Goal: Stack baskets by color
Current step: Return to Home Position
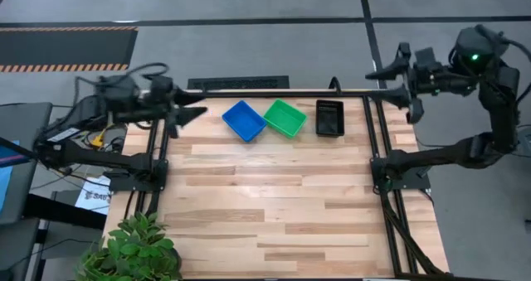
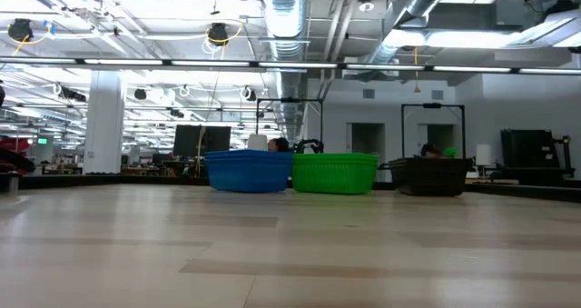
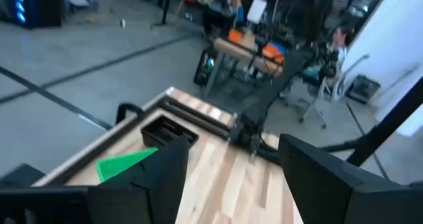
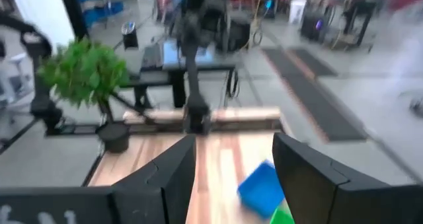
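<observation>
Three baskets stand in a row on their bottoms at the table's far edge: a blue basket [image 1: 244,120] [image 2: 250,172], a green basket [image 1: 284,118] [image 2: 334,173] and a black basket [image 1: 329,118] [image 2: 434,175]. My left gripper [image 1: 192,115] [image 3: 231,184] hangs raised at the table's far left corner, left of the blue basket, pointing toward the row. It is open with nothing between its fingers. My right gripper [image 1: 383,80] [image 4: 234,184] is raised off the far right corner, beyond the black basket, also open and holding nothing. Neither gripper shows in the low view.
A potted plant [image 1: 133,248] stands at the table's near left corner. Black frame rails [image 1: 377,148] run along the table's left and right edges, and a bar [image 1: 274,91] runs along the far edge. Bare wood [image 1: 265,198] lies in front of the baskets.
</observation>
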Available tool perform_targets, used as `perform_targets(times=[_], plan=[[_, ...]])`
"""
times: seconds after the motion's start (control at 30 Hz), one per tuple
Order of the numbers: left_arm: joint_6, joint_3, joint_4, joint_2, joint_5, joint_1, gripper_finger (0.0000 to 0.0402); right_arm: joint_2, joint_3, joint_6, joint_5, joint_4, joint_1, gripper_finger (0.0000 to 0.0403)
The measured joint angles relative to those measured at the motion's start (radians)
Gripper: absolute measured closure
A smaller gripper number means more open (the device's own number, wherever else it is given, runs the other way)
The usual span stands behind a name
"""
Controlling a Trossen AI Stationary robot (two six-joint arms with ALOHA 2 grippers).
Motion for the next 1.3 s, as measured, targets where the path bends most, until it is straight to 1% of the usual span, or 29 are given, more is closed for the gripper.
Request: perform_targets(times=[0.07, 0.13, 0.2, 0.3, 0.43, 0.53, 0.67, 0.73, 0.87, 1.03, 1.17, 1.3], plan=[[0.003, -0.004, -0.006, -0.047, -0.023, 0.0, 0.0177, -0.033, -0.054, 0.003, 0.002, -0.011, 0.022, 0.0183], [0.002, -0.022, 0.003, -0.092, -0.048, 0.0, 0.0177, -0.068, -0.127, 0.022, 0.002, 0.04, 0.05, 0.0183], [0.001, -0.043, 0.004, -0.134, -0.059, 0.0, 0.0177, -0.11, -0.219, 0.041, 0.0, 0.129, 0.09, 0.0183], [-0.003, -0.105, 0.013, -0.202, -0.061, 0.0, 0.0177, -0.174, -0.39, 0.068, -0.015, 0.3, 0.156, 0.0183], [-0.019, -0.251, 0.099, -0.291, -0.057, 0.0, 0.0177, -0.29, -0.652, 0.129, -0.015, 0.576, 0.227, 0.0184], [-0.043, -0.384, 0.203, -0.359, -0.026, 0.0, 0.0177, -0.4, -0.825, 0.195, -0.014, 0.768, 0.261, 0.0183], [-0.068, -0.543, 0.316, -0.439, -0.004, 0.0, 0.0177, -0.544, -1.03, 0.281, 0.07, 0.903, 0.293, 0.0184], [-0.073, -0.609, 0.348, -0.475, -0.004, 0.0, 0.0177, -0.616, -1.122, 0.303, 0.086, 0.957, 0.307, 0.0184], [-0.098, -0.717, 0.413, -0.541, -0.004, 0.0, 0.0177, -0.749, -1.289, 0.366, 0.088, 1.092, 0.338, 0.0183], [-0.134, -0.814, 0.48, -0.596, -0.006, 0.0, 0.0177, -0.862, -1.484, 0.42, 0.097, 1.225, 0.374, 0.0184], [-0.146, -0.868, 0.517, -0.616, -0.006, 0.0, 0.0177, -0.911, -1.622, 0.423, 0.099, 1.34, 0.408, 0.0182], [-0.173, -0.931, 0.567, -0.616, 0.002, 0.0, 0.0177, -0.94, -1.722, 0.423, 0.153, 1.429, 0.442, 0.0183]])
